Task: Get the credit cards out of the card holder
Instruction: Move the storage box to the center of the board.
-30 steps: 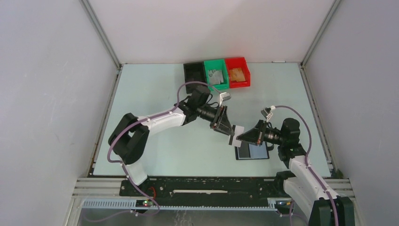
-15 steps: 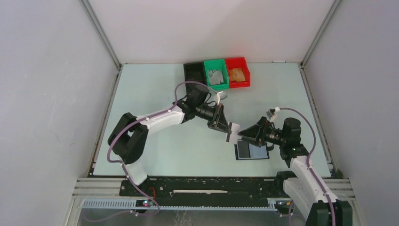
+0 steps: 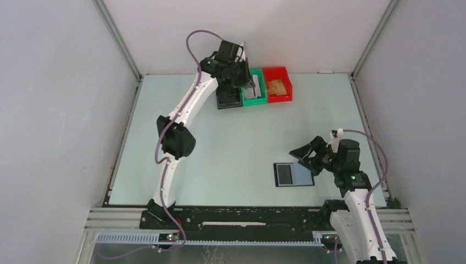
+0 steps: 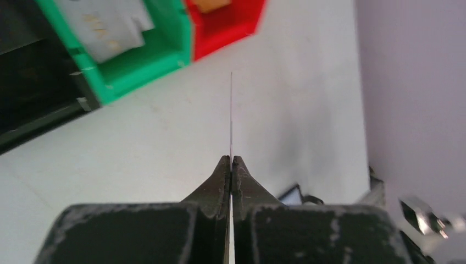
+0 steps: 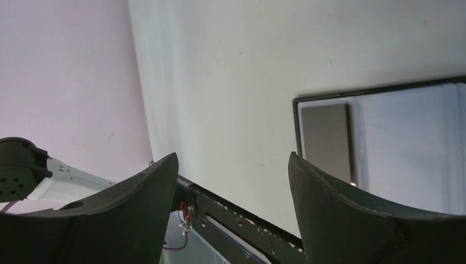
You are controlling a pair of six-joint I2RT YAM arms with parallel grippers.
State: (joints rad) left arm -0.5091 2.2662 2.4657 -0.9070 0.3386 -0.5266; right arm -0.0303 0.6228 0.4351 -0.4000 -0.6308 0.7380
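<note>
- Left wrist view: the left hand (image 4: 231, 160) pinches one credit card (image 4: 231, 113) edge-on just beside the green bin (image 4: 144, 76), probably to drop it among the grey cards (image 4: 104, 27) sorted there. The orange cards (image 3: 276, 87) lie in the red bin (image 4: 225, 30).
- The right hand (image 5: 232, 160) hangs spread wide and empty near the card holder (image 5: 384, 126), which lies open at near right. It looks ready for the next card.
- The tabletop (image 3: 220, 148) is pale and matte, boxed in by plain white walls (image 3: 55, 110).
</note>
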